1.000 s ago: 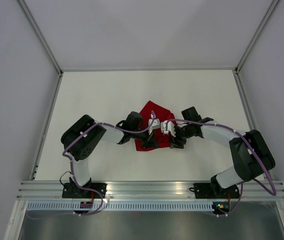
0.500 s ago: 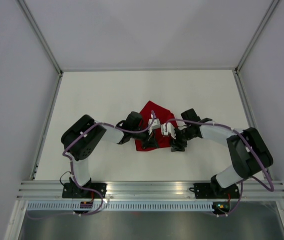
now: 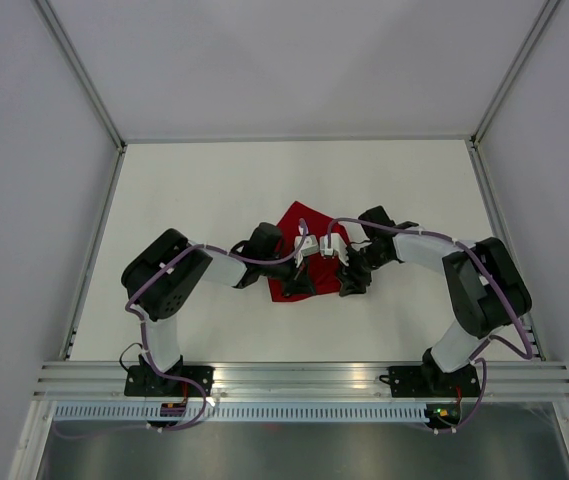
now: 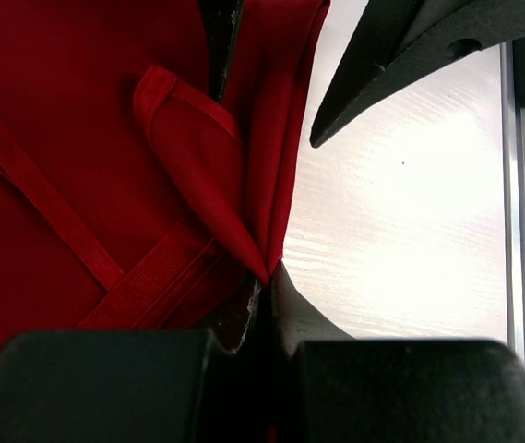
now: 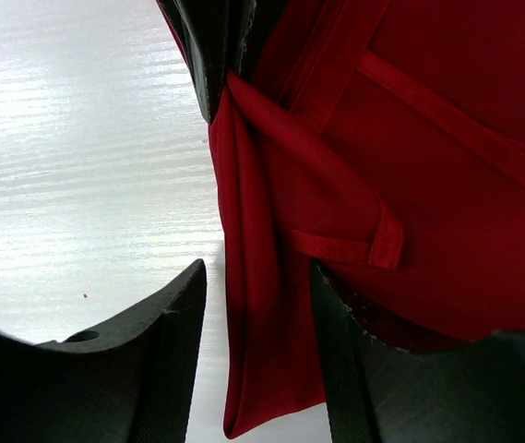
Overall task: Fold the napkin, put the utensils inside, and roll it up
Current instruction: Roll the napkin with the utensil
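One limp, likely slippery napkin [image 3: 304, 222] lies on the table [image 3: 214, 190], its doubled hem pinched by the left gripper [image 4: 267, 288], the right gripper [image 5: 258, 277] spread astride that hem, probably the surest hold.

Open table [image 3: 194, 200] all round, napkin [image 3: 314, 220] crowded by both arms' fingers [image 5: 174, 360]

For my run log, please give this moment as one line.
left hand: shut on napkin | right hand: open, napkin edge between fingers | utensils: not visible

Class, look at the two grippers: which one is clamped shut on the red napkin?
The left gripper: its jaws pinch the napkin edge; the right gripper only straddles it, jaws apart.
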You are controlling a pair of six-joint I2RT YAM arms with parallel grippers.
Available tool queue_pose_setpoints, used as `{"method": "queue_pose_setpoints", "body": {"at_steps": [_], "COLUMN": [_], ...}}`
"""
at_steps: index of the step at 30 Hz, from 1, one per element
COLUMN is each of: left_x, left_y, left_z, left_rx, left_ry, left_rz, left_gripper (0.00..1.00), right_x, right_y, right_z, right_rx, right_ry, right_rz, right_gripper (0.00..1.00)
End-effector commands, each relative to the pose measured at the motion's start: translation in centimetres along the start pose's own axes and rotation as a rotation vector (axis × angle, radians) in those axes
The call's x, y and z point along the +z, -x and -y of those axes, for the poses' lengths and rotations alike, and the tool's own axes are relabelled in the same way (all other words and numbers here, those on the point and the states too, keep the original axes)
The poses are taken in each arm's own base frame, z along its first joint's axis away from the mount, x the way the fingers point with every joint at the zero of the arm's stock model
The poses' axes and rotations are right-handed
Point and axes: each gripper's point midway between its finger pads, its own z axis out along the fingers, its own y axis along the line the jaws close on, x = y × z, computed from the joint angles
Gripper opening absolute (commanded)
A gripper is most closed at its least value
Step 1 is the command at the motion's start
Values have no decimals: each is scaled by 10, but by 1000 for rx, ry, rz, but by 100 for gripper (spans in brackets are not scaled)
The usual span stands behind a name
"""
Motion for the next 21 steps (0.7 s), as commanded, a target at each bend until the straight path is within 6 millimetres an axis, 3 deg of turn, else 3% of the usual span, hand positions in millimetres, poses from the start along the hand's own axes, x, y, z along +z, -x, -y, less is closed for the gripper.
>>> {"method": "queue_pose_setpoints", "body": {"at_steps": [1,5,12,21], "left_x": [5,4,4,-1], "left_y": [-27,-25,-20,-3], "left_z": [6,5,2,-6], "left_rx": [-10,-3,1,45], "left_ry": [0,6,28,106], "left_rz": [-73,-71,-51,18], "left_gripper": [2,2,8,21], "right_x": [8,9,10,11], "right_y": [9,6,2,-8], "right_z": [-2,-8,-13,-18], "right_rx": [38,63,108,202], "right_ry": [51,74,102,172], "right_rz": [14,6,-12,-36], "right_gripper": [54,47,28,20]}}
